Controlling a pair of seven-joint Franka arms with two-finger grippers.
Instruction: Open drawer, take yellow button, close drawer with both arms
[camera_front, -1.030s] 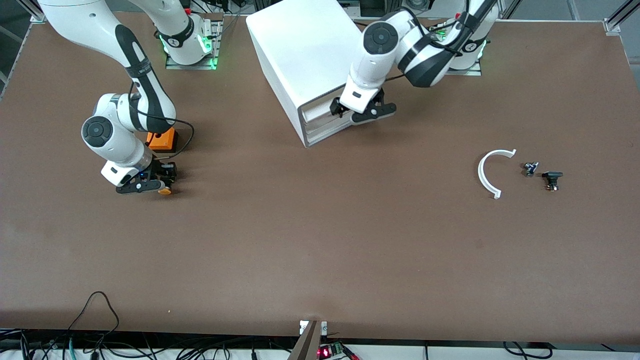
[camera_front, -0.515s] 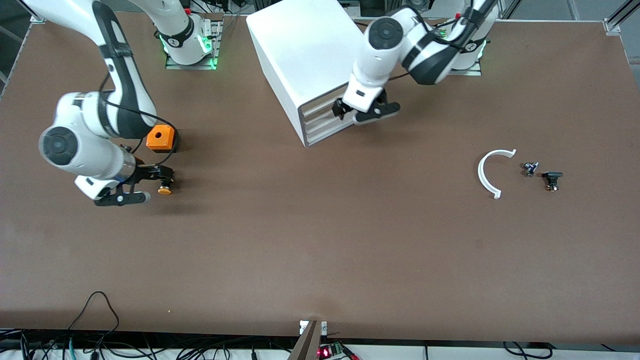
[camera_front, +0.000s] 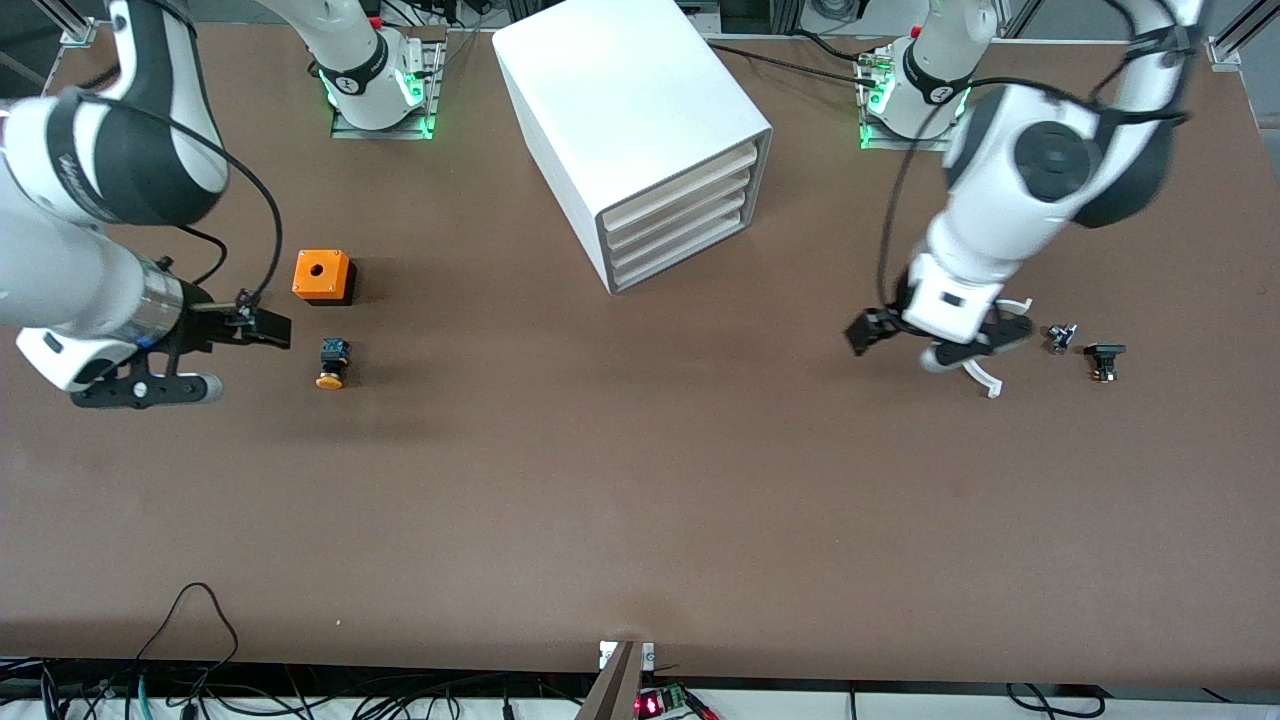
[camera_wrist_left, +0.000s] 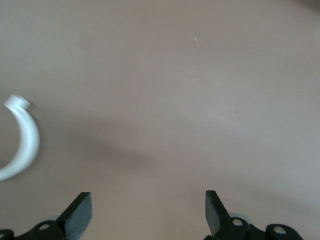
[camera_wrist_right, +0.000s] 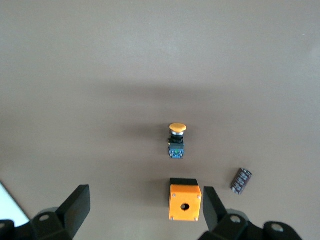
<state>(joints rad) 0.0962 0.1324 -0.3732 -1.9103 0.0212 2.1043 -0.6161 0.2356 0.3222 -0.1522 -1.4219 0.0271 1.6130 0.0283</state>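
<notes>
Button (camera_front: 331, 363): lying on its side on the bare table, orange mushroom cap pointing toward the front camera, black-and-blue body toward the orange cube (camera_front: 322, 276); open tabletop all round it.
Drawer (camera_front: 683, 181): uppermost of four in the white cabinet (camera_front: 620, 110), pushed in flush with the three below (flat white fronts, thin dark gaps between).
Right gripper (camera_front: 190, 355): up over the table at the right arm's end, near the button, jaws wide, holding nothing.
Left gripper (camera_front: 925, 342): over the white curved piece (camera_front: 985, 378), jaws wide and empty.
Small parts: two dark bits (camera_front: 1062, 337) (camera_front: 1104, 360) just beside that arc; a black cylinder (camera_wrist_right: 242, 180) shows in the right wrist view near the cube.
Table (camera_front: 640, 500): matte brown, smooth, a broad clear stretch toward the front camera; cables trail along that edge.
</notes>
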